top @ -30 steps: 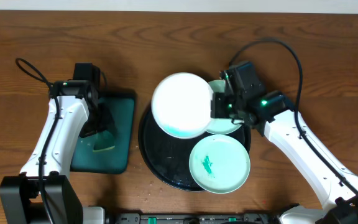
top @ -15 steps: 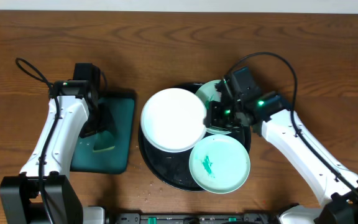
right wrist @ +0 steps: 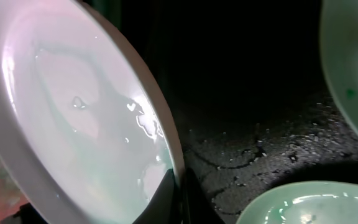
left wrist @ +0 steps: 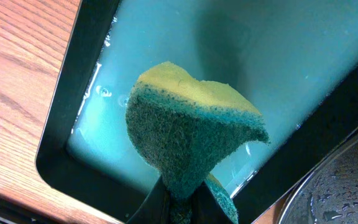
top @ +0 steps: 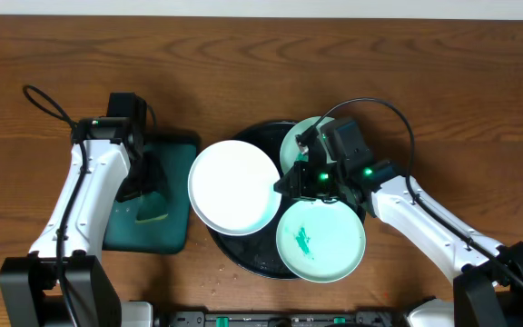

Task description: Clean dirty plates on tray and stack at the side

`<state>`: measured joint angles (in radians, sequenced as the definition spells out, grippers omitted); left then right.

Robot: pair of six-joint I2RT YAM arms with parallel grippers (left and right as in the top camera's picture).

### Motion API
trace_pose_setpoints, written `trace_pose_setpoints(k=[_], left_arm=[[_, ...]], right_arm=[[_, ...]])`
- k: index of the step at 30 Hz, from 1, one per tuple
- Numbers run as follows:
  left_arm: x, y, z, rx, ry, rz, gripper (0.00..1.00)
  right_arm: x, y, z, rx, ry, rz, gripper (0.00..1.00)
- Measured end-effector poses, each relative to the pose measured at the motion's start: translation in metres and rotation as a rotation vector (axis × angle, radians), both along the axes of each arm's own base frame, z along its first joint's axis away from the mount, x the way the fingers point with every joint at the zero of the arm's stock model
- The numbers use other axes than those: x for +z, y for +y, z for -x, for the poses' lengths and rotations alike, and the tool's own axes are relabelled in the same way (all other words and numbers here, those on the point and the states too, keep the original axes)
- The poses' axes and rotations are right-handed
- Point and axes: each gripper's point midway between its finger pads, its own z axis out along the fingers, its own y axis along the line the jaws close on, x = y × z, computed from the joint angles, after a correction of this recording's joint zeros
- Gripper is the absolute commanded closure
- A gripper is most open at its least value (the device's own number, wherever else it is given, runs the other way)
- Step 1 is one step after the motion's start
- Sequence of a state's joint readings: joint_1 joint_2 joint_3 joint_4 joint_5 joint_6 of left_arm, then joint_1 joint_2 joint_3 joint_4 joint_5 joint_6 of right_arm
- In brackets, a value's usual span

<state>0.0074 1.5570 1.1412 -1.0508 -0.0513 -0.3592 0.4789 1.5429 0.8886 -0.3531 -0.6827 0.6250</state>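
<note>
While right claw (right wrist: 178,194) pinches white plate (top: 232,186) at its rim, over tray (top: 251,247) | left claw (left wrist: 179,202) clamps sponge (left wrist: 185,130)

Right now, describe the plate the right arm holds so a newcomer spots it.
Find the big round black tray mid-table. Overhanging its left rim is the white plate, pinched by the right tool. Its neighbours, the smeared plate and the rear plate, are mint green; it alone is white.

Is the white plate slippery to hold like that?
Probably slippery: the white plate looks wet and glossy, and the right gripper pinches only its rim. It looks stiff, since it holds its round shape while gripped at one edge.
</note>
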Motion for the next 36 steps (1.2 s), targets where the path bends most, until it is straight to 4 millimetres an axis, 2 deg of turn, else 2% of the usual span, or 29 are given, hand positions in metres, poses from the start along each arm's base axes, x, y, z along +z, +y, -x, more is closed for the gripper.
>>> trace_pose_setpoints(k=[7,12,14,18,21,28,36], left_arm=[[0.0,0.0,0.002,0.0,0.006,0.0,0.93],[0.0,0.0,0.002,0.0,0.009,0.0,0.92],[0.0,0.0,0.002,0.0,0.009,0.0,0.92],[0.0,0.0,0.003,0.0,0.011,0.0,0.92],[0.0,0.0,0.003,0.0,0.01,0.0,0.93],[0.0,0.0,0.002,0.0,0.007,0.0,0.92],[0.0,0.0,0.002,0.001,0.007,0.0,0.93]], right_arm=[[-0.007,-0.007,0.014,-0.029,0.118,0.024,0.99],[-0.026,-0.029,0.044,-0.08,0.306,0.142,0.99],[-0.036,-0.044,0.058,-0.112,0.384,0.234,0.99],[-0.048,-0.066,0.068,-0.16,0.421,0.367,0.99],[-0.055,-0.078,0.061,-0.19,0.375,0.438,0.99],[-0.061,-0.094,0.026,-0.214,0.166,0.54,0.99],[-0.038,-0.096,-0.02,-0.192,-0.071,0.59,0.99]])
